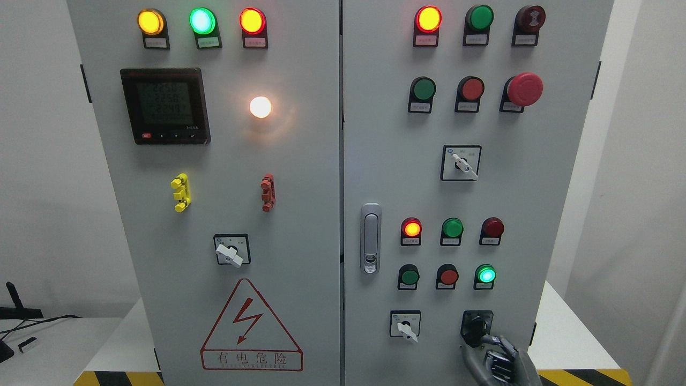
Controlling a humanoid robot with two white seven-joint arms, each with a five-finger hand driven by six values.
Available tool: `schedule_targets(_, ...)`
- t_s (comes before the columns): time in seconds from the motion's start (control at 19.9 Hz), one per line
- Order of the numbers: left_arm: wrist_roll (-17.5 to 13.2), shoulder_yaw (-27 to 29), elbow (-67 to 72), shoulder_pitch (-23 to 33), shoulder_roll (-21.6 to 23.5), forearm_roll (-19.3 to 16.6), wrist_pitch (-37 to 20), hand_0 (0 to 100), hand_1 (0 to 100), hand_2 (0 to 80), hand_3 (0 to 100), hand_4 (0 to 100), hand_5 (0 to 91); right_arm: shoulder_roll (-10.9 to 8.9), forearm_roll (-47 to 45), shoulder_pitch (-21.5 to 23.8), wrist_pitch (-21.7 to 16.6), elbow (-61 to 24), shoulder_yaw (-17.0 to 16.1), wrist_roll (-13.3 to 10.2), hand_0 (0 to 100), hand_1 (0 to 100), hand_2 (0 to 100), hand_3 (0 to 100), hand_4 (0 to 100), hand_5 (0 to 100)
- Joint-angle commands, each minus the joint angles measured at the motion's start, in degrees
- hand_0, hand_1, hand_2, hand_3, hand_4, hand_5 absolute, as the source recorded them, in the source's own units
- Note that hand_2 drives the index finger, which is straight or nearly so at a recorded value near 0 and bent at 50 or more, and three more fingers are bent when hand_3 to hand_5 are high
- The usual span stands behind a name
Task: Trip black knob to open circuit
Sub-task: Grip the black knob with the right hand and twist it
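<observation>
Now the right hand [496, 354] was at the black knob [476, 325].
Its fingers appeared clamped on the knob; a loose grip could slip and leave the circuit closed.

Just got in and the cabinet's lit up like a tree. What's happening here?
A humanoid robot's right hand has reached up from the bottom edge to the black knob at the lower right of the right-hand door of a grey control cabinet. Its fingers are at the knob, apparently gripping it. Many indicator lamps glow, including a green lamp just above the knob. The left arm is out of sight.
</observation>
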Motion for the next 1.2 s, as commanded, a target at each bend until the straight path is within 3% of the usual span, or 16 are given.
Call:
schedule_targets(0.0, 0.03, 0.0, 0.0, 0.0, 0.02, -1.76, 0.03, 12, 39, 0.0, 0, 0, 0.0, 0.05, 0.27, 0.25, -0.03, 0.6, -0.54, 0.01, 33, 71, 45, 100, 100, 93)
schedule_targets(1.15, 0.03, 0.0, 0.0, 0.0, 0.02, -1.76, 0.03, 12, 39, 0.0, 0, 0, 0.0, -0.74, 0.27, 1.04, -0.38, 1.39, -4.32, 0.71, 33, 71, 45, 100, 100, 93)
